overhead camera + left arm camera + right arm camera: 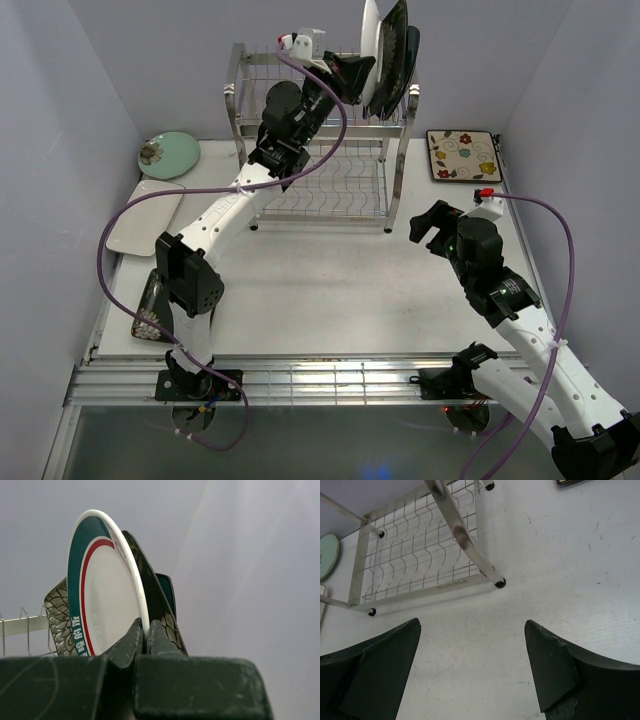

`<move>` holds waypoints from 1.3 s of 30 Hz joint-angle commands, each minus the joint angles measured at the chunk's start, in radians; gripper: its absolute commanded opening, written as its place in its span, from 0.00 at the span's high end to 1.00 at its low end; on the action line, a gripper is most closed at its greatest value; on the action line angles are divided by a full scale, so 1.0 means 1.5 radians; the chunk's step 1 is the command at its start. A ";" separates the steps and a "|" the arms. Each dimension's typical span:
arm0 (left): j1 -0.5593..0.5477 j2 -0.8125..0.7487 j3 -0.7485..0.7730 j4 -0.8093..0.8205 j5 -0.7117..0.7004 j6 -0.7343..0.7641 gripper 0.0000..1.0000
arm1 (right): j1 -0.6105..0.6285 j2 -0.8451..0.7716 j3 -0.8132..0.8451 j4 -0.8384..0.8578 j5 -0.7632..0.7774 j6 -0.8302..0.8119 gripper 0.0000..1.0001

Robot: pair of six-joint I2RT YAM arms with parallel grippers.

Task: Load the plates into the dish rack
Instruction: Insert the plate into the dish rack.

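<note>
The dish rack [320, 150] stands at the back middle of the table. My left gripper [358, 76] reaches over its top tier, shut on the rim of the round white teal-rimmed plate [370, 45], which stands on edge. In the left wrist view the fingertips [136, 632] pinch that plate [107, 595], with a dark floral plate [150, 580] and a teal plate [167, 592] upright right behind it. My right gripper [425, 222] hangs open over bare table to the right of the rack, holding nothing [472, 625].
A pale green round plate [168, 155] and a white rectangular plate [143, 222] lie at the left. A dark floral square plate [148, 312] sits partly under the left arm. A cream flowered plate [463, 155] lies at the back right. The rack's lower shelf [420, 565] shows ahead of the right gripper.
</note>
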 commanded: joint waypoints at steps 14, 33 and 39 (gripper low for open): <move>-0.002 -0.058 0.065 0.050 -0.053 0.045 1.00 | -0.001 0.009 0.000 0.033 -0.006 -0.013 0.10; -0.002 -0.076 -0.079 0.111 -0.062 0.037 1.00 | -0.001 0.010 0.000 0.034 -0.007 -0.013 0.10; -0.002 -0.069 -0.106 0.125 -0.065 0.036 1.00 | -0.001 0.010 0.001 0.034 -0.009 -0.013 0.10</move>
